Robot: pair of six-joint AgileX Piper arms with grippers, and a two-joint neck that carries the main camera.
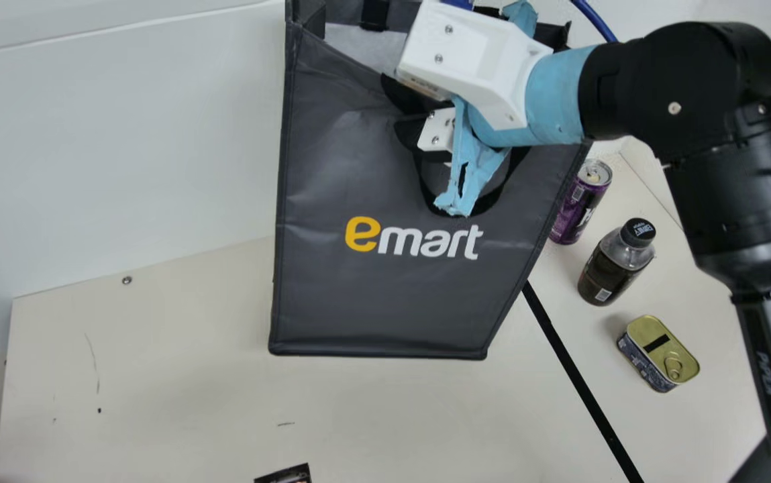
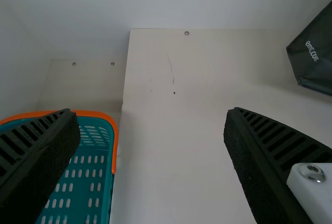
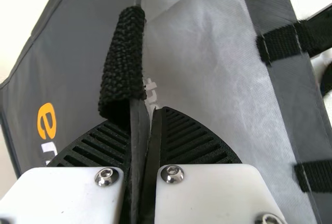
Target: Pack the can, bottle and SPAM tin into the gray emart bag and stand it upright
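Observation:
In the main view my right gripper (image 1: 396, 111) is at the upper front wall of the gray emart bag (image 1: 331, 168). The right wrist view shows this gripper (image 3: 141, 117) shut on the bag's rim beside a black handle strap, the pale lining (image 3: 207, 68) facing up. The bag's opening is at the top; whether its base touches the table, I cannot tell. Right of it, outside, are the purple can (image 1: 580, 201), the dark bottle (image 1: 617, 261), both upright, and the SPAM tin (image 1: 658, 353), lid up. My left gripper (image 2: 149, 114) stands open and empty, away from the bag (image 2: 314, 58).
A teal basket (image 2: 115, 146) with an orange rim is near my left gripper. Black tape (image 1: 580, 376) crosses the cream table (image 1: 157, 376) between bag and items. A small dark object (image 1: 288, 475) lies at the main view's bottom edge; a white wall rises behind.

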